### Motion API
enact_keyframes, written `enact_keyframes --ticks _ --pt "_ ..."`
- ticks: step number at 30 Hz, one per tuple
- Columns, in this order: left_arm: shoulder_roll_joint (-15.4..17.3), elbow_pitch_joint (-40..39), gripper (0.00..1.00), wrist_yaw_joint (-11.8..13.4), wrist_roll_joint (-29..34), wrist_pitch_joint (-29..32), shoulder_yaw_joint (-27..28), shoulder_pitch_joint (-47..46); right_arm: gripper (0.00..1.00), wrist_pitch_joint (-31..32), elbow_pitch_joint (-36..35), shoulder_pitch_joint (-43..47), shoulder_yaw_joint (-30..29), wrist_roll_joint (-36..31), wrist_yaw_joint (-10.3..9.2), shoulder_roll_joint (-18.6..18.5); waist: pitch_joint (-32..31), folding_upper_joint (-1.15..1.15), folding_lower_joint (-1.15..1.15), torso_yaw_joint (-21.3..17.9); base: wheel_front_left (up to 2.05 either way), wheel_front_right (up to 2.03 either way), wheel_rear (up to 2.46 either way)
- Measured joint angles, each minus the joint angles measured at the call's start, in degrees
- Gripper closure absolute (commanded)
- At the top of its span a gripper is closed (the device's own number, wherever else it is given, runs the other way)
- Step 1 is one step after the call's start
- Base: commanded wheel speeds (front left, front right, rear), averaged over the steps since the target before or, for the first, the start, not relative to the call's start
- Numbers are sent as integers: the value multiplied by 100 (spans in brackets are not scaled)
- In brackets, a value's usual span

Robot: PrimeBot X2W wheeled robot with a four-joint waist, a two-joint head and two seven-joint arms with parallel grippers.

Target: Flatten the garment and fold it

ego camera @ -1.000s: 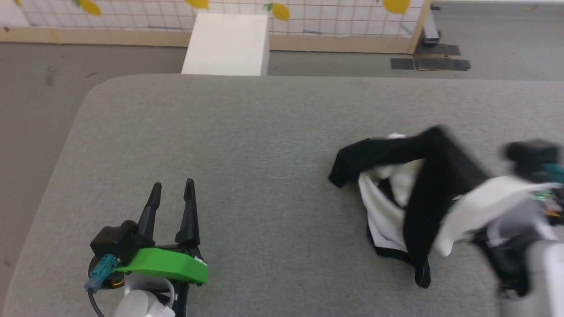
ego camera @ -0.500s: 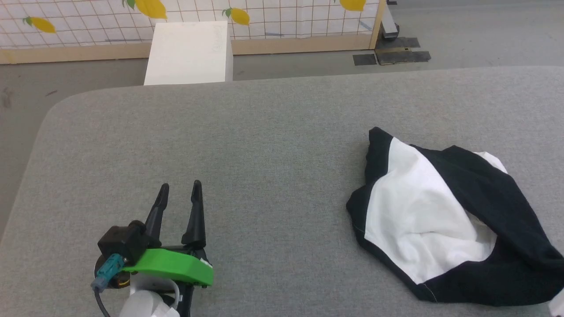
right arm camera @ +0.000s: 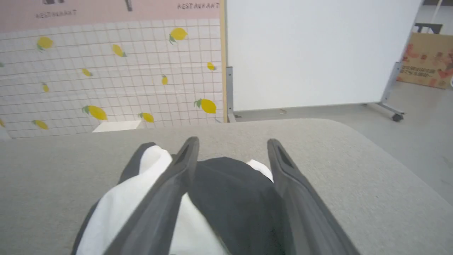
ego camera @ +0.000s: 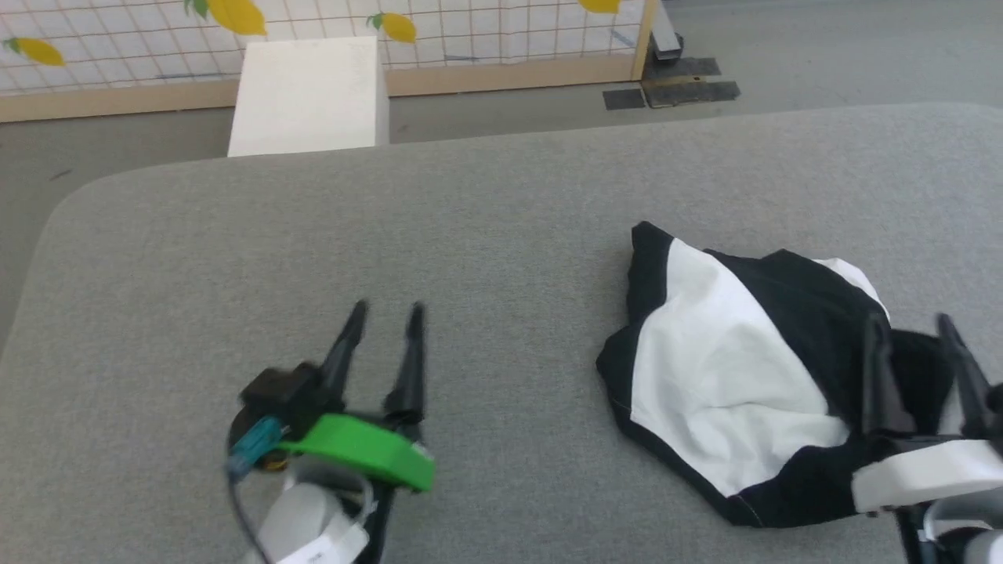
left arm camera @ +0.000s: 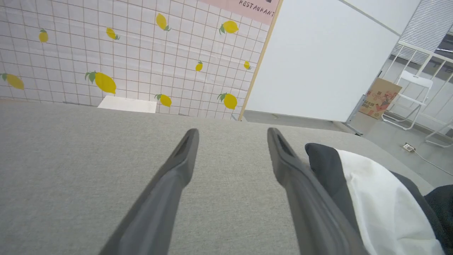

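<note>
The garment [ego camera: 721, 376], white with black sleeves and trim, lies in a loose crumpled heap on the right half of the grey table [ego camera: 486, 235]. My right gripper [ego camera: 909, 329] hovers over the heap's near right side, open, with nothing between its fingers; the right wrist view has its open gripper [right arm camera: 231, 143] above the garment's black part [right arm camera: 230, 198]. My left gripper [ego camera: 384, 313] stands open over bare table to the garment's left. In the left wrist view its open gripper [left arm camera: 231, 134] has the garment [left arm camera: 375, 205] just to its right.
A white box [ego camera: 309, 98] stands on the floor beyond the table's far edge, in front of a lemon-patterned panel [ego camera: 313, 31]. The table's rounded far-left corner [ego camera: 70, 204] is near. A cardboard box [right arm camera: 426, 60] stands far right.
My right gripper let go of the garment, which dropped into a flatter heap on the table, and it now stands open over it. My left gripper moved right and forward. The camera shifted.
</note>
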Motion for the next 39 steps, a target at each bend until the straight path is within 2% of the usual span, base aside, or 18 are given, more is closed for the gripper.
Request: enact_keyframes --ticks 5,13,15,21,24,28,29,30,33,39 --pt "-7 196 0 -30 -167 254 -627 -570 0 -13 -186 46 472 -144 1 -2 97 0 0 -215 0 0 0" --pt "-22 1011 0 -47 -735 1573 -1803 -1561 0 9 -60 33 903 -54 1 -2 357 0 0 -679 0 0 0" --pt "-21 1303 0 24 -788 1946 -2024 -1788 0 -27 -16 6 979 22 1 -4 433 0 0 -785 0 0 0" --pt "-24 2217 0 632 -1066 3129 -2492 -2439 0 -112 92 -142 1171 175 1 -3 648 0 0 -1093 0 0 0" --pt "-26 2630 0 735 -1124 3819 -2740 -2669 0 -153 140 -187 1228 220 1 -4 725 0 0 -1212 0 0 0" --pt "-25 2741 0 701 -1372 4194 -2872 -2900 0 -178 186 -208 1266 243 1 -4 781 0 0 -1305 0 0 0" --pt "-24 2725 58 669 -1436 4195 -2884 -2910 0 -179 189 -208 1258 265 1 -4 783 0 0 -1303 0 0 0" --pt "-24 2695 100 655 -1478 4112 -2886 -2908 0 -179 192 -209 1246 270 1 -4 782 0 0 -1290 0 0 0" --pt "-34 2692 100 705 -1596 3605 -2795 -2871 0 -179 212 -212 1241 278 1 -10 767 0 0 -1206 0 0 0" --pt "111 2499 100 1051 -1700 2084 -2107 -2698 0 -155 182 -219 1163 268 0 -8 646 0 0 -903 0 0 0"
